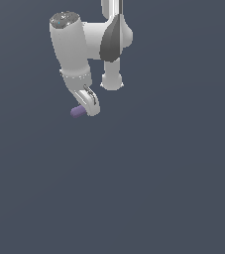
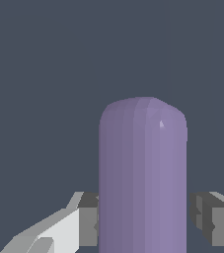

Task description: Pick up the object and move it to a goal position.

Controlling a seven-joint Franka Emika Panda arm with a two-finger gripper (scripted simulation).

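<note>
The object (image 1: pixel 76 111), a small light-purple capsule with rounded ends, lies between my gripper's fingers and sticks out toward the exterior view's left. My gripper (image 1: pixel 87 108) hangs from the white arm in the upper left of the exterior view. In the wrist view the object (image 2: pixel 143 163) is between the two grey pads (image 2: pixel 89 220), with a gap between it and the right pad. My gripper (image 2: pixel 144 222) is open around the object. The exterior view does not show how high the object is above the floor.
The white arm's links (image 1: pixel 72 44) and a second white link (image 1: pixel 113 74) hang from the top of the exterior view. The floor (image 1: pixel 148 188) is a plain dark blue-grey surface with nothing else on it in view.
</note>
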